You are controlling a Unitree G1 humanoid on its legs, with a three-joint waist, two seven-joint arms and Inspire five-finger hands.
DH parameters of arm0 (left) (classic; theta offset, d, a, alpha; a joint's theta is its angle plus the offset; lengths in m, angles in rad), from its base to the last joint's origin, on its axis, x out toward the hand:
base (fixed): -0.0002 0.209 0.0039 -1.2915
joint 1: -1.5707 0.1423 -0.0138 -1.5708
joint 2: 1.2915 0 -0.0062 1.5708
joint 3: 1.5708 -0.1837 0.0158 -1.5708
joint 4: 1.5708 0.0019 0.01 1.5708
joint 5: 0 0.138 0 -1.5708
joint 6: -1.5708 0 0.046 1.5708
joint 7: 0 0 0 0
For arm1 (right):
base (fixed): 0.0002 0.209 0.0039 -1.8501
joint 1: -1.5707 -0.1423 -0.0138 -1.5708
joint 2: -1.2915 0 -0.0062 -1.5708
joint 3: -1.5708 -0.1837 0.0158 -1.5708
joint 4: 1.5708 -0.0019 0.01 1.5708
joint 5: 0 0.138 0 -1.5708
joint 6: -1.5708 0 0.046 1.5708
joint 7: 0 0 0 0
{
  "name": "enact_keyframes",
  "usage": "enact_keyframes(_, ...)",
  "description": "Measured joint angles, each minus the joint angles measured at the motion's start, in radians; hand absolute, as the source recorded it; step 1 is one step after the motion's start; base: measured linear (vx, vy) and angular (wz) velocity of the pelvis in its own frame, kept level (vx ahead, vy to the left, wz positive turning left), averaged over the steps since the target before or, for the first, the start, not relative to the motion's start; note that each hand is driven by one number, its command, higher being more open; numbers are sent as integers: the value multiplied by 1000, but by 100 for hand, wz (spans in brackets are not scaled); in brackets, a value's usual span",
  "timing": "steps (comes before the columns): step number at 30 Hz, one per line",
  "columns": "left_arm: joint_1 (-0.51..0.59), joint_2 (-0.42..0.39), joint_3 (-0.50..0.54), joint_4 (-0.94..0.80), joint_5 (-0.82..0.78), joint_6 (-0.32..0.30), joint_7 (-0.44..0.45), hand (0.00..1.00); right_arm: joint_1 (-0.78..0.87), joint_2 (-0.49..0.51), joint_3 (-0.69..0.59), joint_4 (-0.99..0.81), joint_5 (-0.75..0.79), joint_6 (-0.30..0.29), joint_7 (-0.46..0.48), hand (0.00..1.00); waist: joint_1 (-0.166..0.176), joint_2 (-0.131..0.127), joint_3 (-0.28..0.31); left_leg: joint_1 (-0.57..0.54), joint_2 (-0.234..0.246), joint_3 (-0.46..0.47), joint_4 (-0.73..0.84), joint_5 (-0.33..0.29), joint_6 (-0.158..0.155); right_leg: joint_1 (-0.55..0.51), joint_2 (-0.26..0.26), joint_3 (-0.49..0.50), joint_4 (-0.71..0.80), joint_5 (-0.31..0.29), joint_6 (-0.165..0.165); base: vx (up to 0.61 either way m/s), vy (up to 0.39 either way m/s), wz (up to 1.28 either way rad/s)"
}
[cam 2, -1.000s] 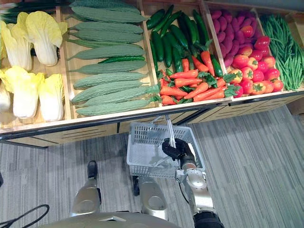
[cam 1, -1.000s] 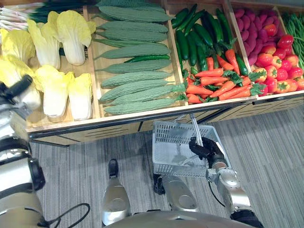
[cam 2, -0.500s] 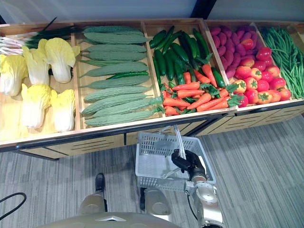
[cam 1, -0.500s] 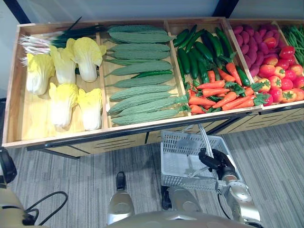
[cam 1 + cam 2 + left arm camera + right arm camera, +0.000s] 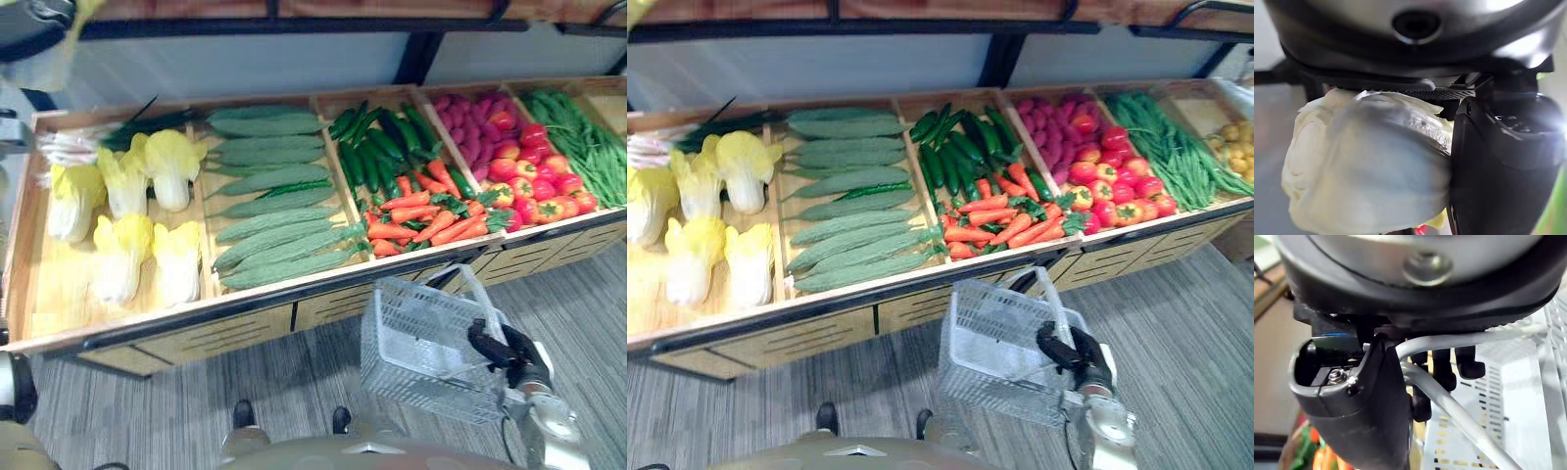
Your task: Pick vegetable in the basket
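Clearly, left robot hand (image 5: 1503,161) clasps cabbage (image 5: 1366,166).

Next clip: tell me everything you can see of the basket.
The basket is pale grey plastic with slotted walls and thin grey handles. It hangs tilted before the vegetable stand, off the floor, from the right hand, whose fingers curl round the handles. What shows of its inside looks empty; the cabbage gripped in the left hand is not yet in it.
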State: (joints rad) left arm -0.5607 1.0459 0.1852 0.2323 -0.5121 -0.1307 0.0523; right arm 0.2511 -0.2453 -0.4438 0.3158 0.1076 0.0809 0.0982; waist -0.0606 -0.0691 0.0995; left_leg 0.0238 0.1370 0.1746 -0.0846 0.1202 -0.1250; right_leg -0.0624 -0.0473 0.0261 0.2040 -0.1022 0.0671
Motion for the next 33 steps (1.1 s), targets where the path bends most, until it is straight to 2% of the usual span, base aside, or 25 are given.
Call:
enact_keyframes(2,10,-32,-1,-60,0,-14,-5,0,6,-18,-51,-7,-6,0,2,0,-14,13,-16,9,0,19,0,-7,1,12,1,13,-33,19,3,21,42,-25)
enact_keyframes(10,61,-113,-16,-234,4,-41,-46,0,12,-58,-225,-43,-6,0,1,0,-77,23,-39,58,7,82,0,-28,4,42,14,73,-61,41,6,25,17,-26)
enact_keyframes(13,64,-171,-72,-260,9,-41,-81,0,32,-118,-280,-96,-6,0,0,0,-91,33,-46,72,7,103,0,-38,4,46,16,92,-64,43,9,-4,12,-16)
enact_keyframes(17,66,-206,-151,-278,13,-36,-122,0,38,-165,-314,-166,-5,0,0,0,-120,41,-50,77,8,114,0,-43,5,44,20,105,-64,43,10,-11,7,-9)
enact_keyframes(22,66,-263,-190,-284,13,-36,-148,0,27,-229,-315,-243,-5,0,3,0,-139,48,-55,94,15,157,0,-51,0,36,34,150,-63,44,13,2,3,-25)
enact_keyframes(25,66,-279,-231,-284,13,-34,-148,0,22,-233,-313,-299,-1,-5,11,0,-143,51,-57,104,16,185,0,-54,-1,30,39,176,-58,51,16,31,12,-30)
enact_keyframes(28,64,-295,-294,-284,12,-31,-152,0,9,-235,-296,-342,26,-7,29,0,-161,51,-59,112,15,207,1,-61,-1,28,42,199,-58,54,20,22,28,-22)
enact_keyframes(33,27,-314,-426,-282,11,-19,-175,0,9,-283,-191,-410,99,-29,54,0,-171,49,-58,106,24,254,72,-115,-4,28,46,248,-63,60,28,11,24,-28)
